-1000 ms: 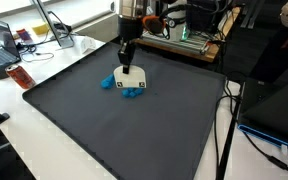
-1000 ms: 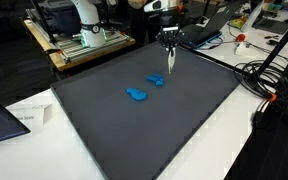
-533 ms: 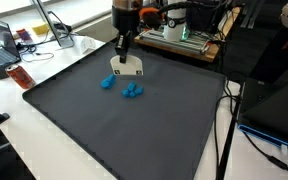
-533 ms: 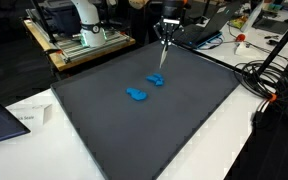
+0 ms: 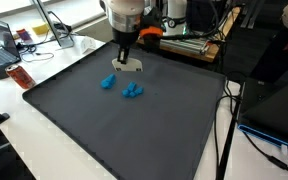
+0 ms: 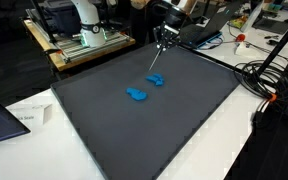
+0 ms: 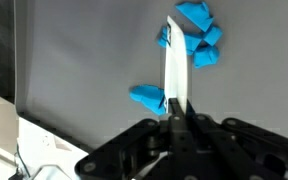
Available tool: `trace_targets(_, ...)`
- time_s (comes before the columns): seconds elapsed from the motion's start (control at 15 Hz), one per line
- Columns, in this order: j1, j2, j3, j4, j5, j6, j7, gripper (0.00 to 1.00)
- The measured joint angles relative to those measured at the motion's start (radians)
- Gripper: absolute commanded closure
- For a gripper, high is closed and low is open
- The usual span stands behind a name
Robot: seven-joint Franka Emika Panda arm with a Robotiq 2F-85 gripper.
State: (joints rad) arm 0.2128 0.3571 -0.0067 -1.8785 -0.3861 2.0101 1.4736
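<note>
The thin white flat plate [image 7: 173,60] hangs edge-down, clamped in the claw [image 7: 176,113]. A blue lump [image 5: 108,82] and a blue clump [image 5: 133,91] lie on the dark table mat [image 5: 114,135] below

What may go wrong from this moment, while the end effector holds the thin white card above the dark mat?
1. The end effector pinches the white card only near one edge, so the card may slip out and drop onto the dark mat.
2. The card hangs close to the small blue piece and the blue cluster; a low sweep would probably knock them.
</note>
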Motion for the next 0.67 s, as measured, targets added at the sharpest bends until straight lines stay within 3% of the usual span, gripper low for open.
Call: trace_targets(0.67, 0.037, 0.224, -0.009, 0.218, -0.096, -0.268, -0.039, 0.99)
